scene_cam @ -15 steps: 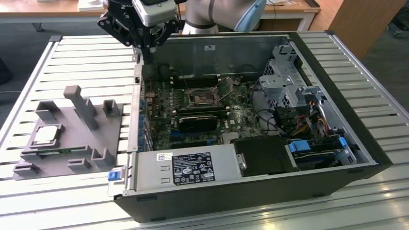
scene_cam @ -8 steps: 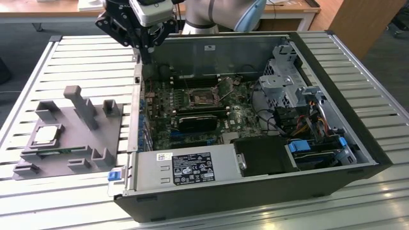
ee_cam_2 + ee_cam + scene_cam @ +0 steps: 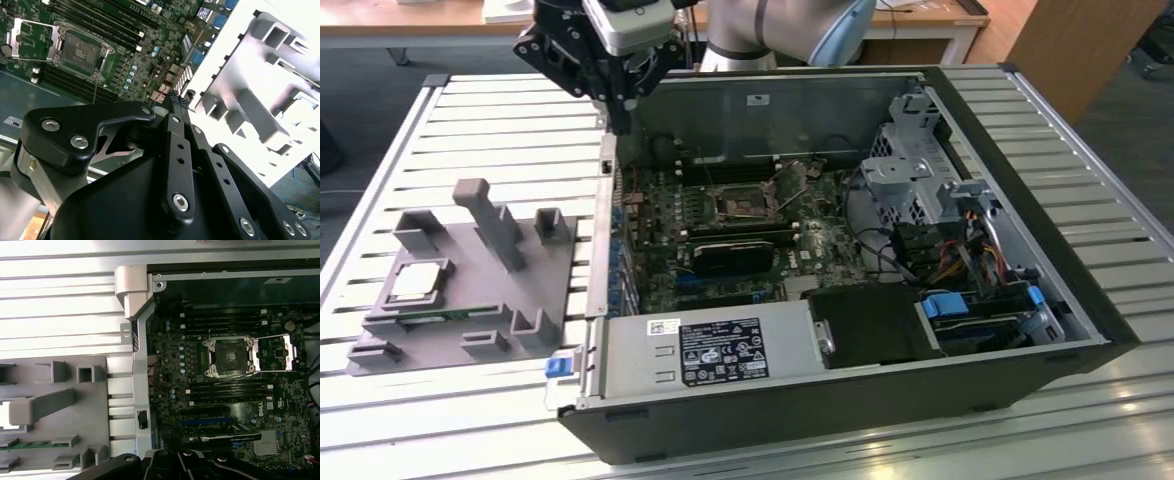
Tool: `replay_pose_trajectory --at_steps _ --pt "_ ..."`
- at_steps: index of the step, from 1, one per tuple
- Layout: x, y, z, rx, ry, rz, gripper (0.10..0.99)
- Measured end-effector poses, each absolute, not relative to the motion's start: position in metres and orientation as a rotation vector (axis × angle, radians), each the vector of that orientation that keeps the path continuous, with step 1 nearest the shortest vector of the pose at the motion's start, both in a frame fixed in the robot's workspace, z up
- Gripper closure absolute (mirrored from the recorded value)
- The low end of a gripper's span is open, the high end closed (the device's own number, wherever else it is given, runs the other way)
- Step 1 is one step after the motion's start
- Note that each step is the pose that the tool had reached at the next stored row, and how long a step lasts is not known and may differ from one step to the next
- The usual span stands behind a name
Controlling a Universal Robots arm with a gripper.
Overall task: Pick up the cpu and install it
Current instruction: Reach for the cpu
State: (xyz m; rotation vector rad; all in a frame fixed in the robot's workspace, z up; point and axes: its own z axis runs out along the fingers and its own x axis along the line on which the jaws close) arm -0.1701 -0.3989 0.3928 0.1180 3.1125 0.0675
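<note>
The cpu point(image 3: 416, 282), a small silver square with a pale rim, lies flat in a recess of the grey fixture point(image 3: 520, 300) on the exterior view's left. My gripper point(image 3: 626, 124) hangs high above the left wall of the open computer case point(image 3: 854, 390), well away from the cpu. Its fingers point(image 3: 176, 98) are pressed together with nothing between them. The motherboard socket point(image 3: 230, 356) stands open and empty, its metal load plate point(image 3: 275, 352) flipped aside. In the exterior view the socket point(image 3: 744, 200) is right of the gripper and below it.
A green memory stick point(image 3: 447, 318) sits in a slot of the fixture, just in front of the cpu. Upright grey posts point(image 3: 491, 215) rise behind the cpu. Inside the case are a power supply point(image 3: 707, 352), a drive cage point(image 3: 914, 150) and cables point(image 3: 961, 250).
</note>
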Motion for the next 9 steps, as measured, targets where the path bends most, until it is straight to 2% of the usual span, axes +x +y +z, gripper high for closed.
replay_pose_trajectory --at_steps 9 --pt "-0.1754 -0.3989 0.3925 0.118 3.112 0.068 0.980"
